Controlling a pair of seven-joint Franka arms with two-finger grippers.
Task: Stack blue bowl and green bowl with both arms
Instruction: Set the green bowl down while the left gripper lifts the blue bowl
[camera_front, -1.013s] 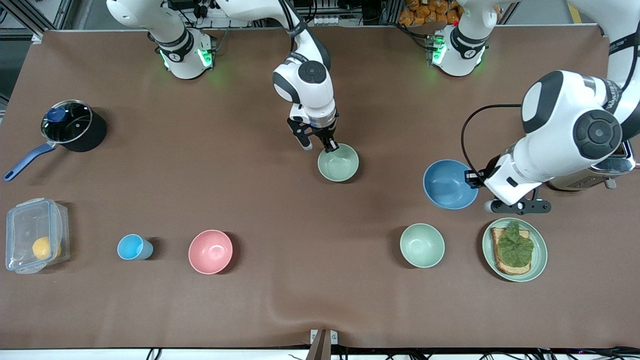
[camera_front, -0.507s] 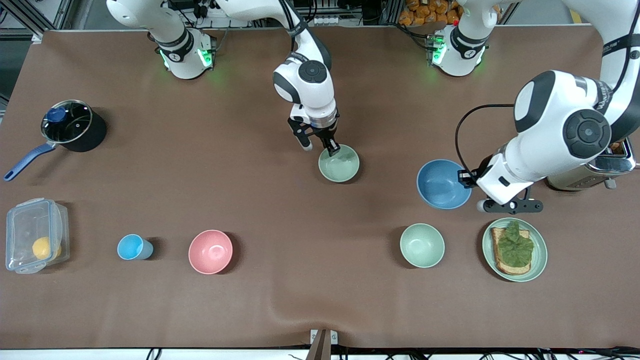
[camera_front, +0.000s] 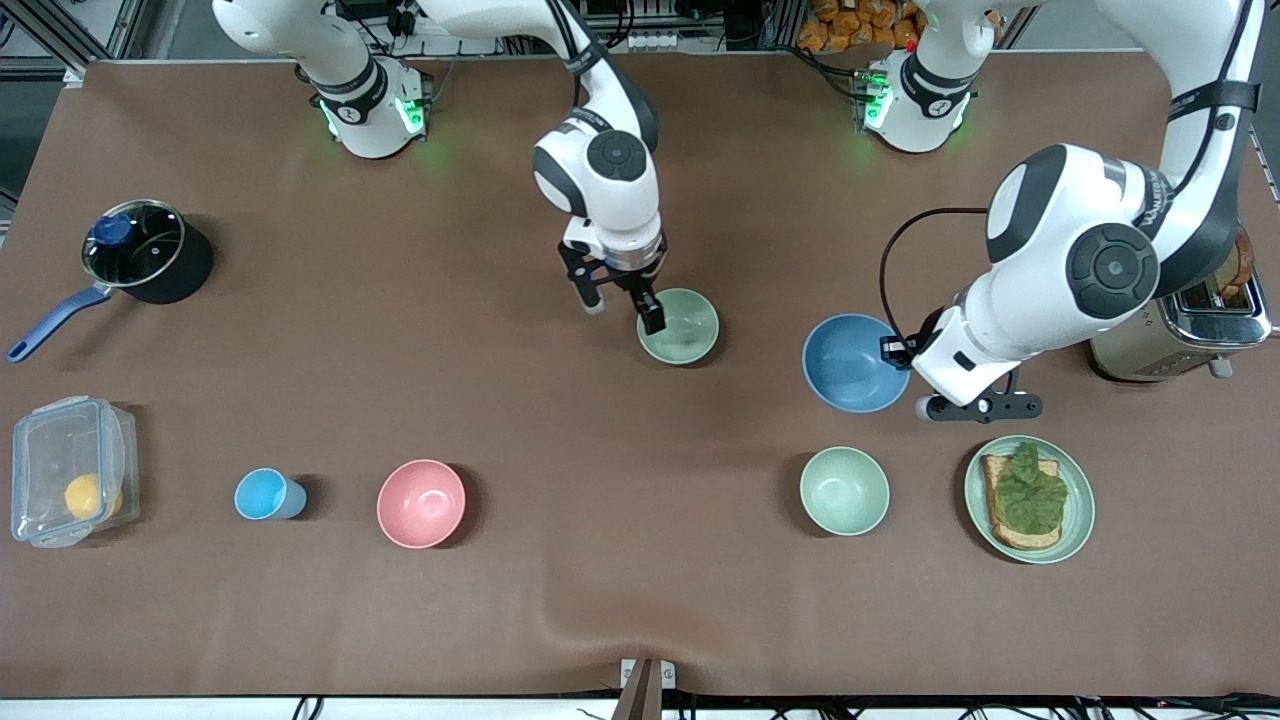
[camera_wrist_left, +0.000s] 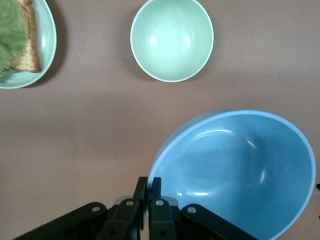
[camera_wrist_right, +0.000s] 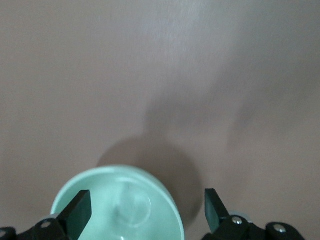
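The blue bowl (camera_front: 846, 366) hangs tilted above the table, pinched at its rim by my left gripper (camera_front: 895, 351). In the left wrist view, the gripper (camera_wrist_left: 149, 184) is shut on the rim of the bowl (camera_wrist_left: 235, 175). The green bowl (camera_front: 680, 328) rests on the table mid-way between the arms. My right gripper (camera_front: 620, 304) is open at the bowl's rim toward the right arm's end of the table, one finger over the bowl, the other outside. In the right wrist view, the gripper (camera_wrist_right: 146, 200) is open above the bowl (camera_wrist_right: 120, 210).
A mintier green bowl (camera_front: 844, 490) (camera_wrist_left: 171, 39) and a green plate (camera_front: 1080, 510) (camera_wrist_left: 47, 47) with toast lie nearer the front camera than the blue bowl. A toaster (camera_front: 1185, 325) stands under the left arm. A pink bowl (camera_front: 421, 503), light-blue cup (camera_front: 265, 493), plastic box (camera_front: 70, 470) and lidded pot (camera_front: 135, 250) are toward the right arm's end.
My left gripper has carried the blue bowl toward the green bowl. My right gripper has shifted slightly at the green bowl's rim and has opened.
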